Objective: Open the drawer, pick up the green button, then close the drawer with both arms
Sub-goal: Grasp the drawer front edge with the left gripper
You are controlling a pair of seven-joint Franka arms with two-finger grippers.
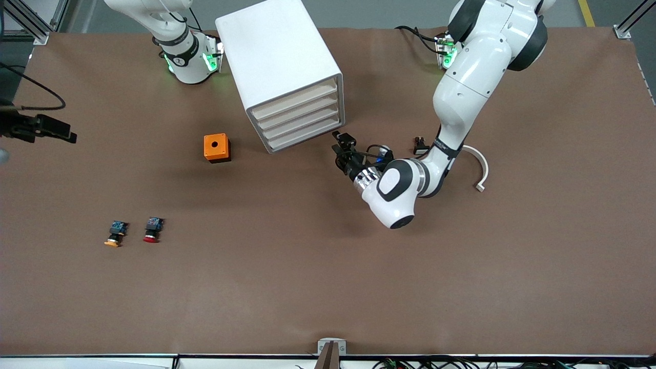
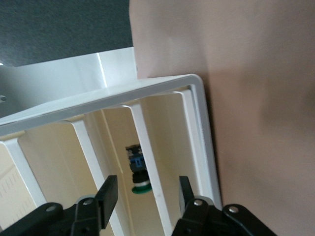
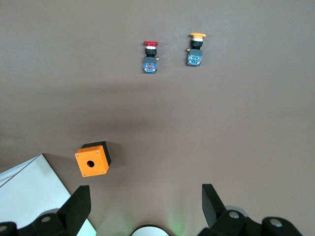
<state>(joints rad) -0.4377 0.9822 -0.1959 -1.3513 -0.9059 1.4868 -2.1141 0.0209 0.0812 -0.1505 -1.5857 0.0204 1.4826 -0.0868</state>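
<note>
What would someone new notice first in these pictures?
Probably the tall white rounded cabinet with four cream-fronted drawers, standing at the robots' edge of the brown table. Next, the left gripper, open, right in front of those drawers. Then the small orange box with a round hole beside the cabinet.

Two chunky white Franka arms, pretty standard look.
The left arm has glossy rounded white shells with black bands at the joints, a grey-ringed white cap at the wrist, and a knurled silver collar just ahead of it. Thin black cables loop around the small black left gripper, and a blue light glows near its base. The right arm has a black band with white print and green lights too. The right gripper has matte black fingers on black blocks with silver screws.
</note>
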